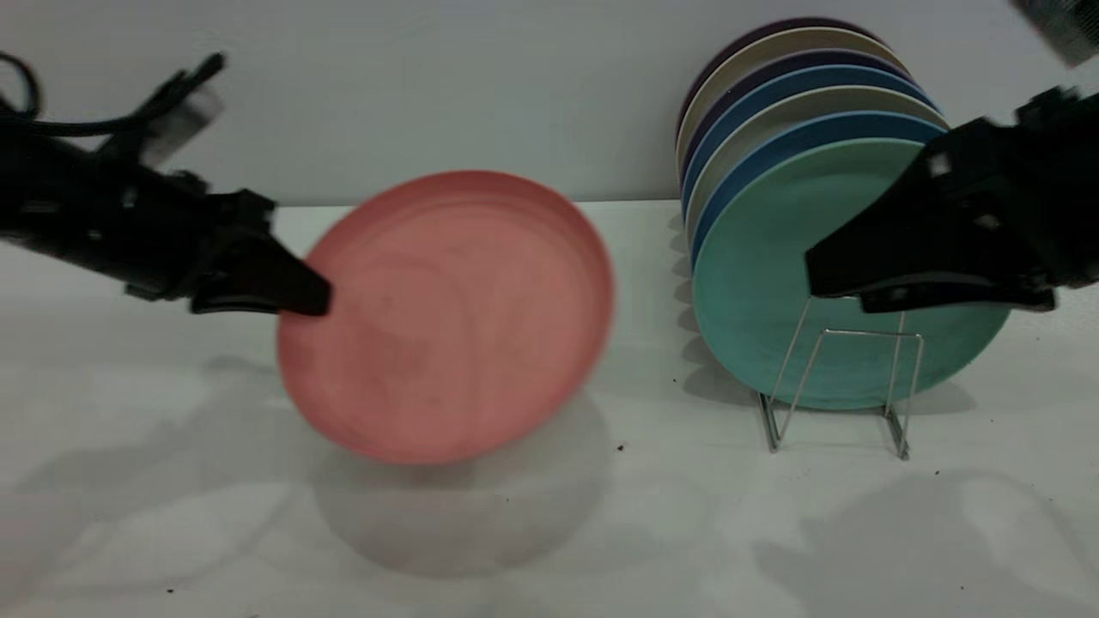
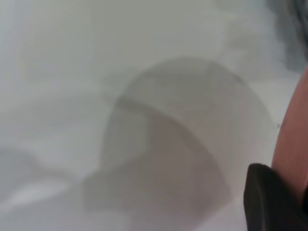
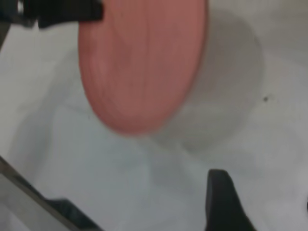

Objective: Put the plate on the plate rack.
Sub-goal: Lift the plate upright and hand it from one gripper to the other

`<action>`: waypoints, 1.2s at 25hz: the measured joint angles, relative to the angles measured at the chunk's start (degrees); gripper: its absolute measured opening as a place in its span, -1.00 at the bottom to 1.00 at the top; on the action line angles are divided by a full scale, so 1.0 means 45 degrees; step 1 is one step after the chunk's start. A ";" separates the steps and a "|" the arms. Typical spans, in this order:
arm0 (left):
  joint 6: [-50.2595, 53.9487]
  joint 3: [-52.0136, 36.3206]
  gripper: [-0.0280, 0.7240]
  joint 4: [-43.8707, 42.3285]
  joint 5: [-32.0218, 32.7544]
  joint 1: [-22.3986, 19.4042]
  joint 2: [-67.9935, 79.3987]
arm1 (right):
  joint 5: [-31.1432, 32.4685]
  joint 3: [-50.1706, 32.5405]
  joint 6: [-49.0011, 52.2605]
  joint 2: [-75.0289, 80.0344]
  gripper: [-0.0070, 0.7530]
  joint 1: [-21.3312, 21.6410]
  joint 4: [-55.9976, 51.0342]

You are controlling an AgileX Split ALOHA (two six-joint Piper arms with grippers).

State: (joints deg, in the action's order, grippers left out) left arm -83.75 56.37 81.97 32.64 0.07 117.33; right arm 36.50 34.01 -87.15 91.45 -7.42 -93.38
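Left gripper (image 1: 313, 300) fingers pinching plate (image 1: 446, 313) rim, right gripper (image 1: 824, 279) fingers unclear

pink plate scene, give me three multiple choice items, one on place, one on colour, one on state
1. Where is the plate?
A. on the plate rack
B. in the air left of the rack, over the table
C. flat on the table

2. Which colour is the rack's frontmost plate?
A. teal-green
B. purple
C. beige

3. What holds the pink plate?
A. nothing
B. right gripper
C. left gripper

Answers: 1 B, its shadow lies below it on the table. 2 A, teal faces the camera. 3 C, the left jaws pinch its rim; the right gripper hovers before the rack.
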 joint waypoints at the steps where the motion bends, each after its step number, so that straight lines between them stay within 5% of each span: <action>1: -0.0069 0.0000 -0.88 -0.0013 0.0000 0.0191 -0.0096 | 0.0073 0.0000 -0.0420 0.0185 0.16 0.0000 -0.0480; 18: -0.0435 0.0000 -0.88 0.0444 0.0778 0.1447 -0.0984 | 0.0840 0.0524 -0.1605 0.0840 0.16 0.0000 -0.1791; 30: -0.1174 0.0000 -0.88 0.1786 0.0205 0.3263 -0.0984 | 0.1236 0.0524 -0.1330 0.0840 0.16 0.0000 -0.1779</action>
State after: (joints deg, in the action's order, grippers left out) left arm -89.04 56.37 90.01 33.57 14.75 112.90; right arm 42.06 36.36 -93.13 95.23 -7.42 -101.39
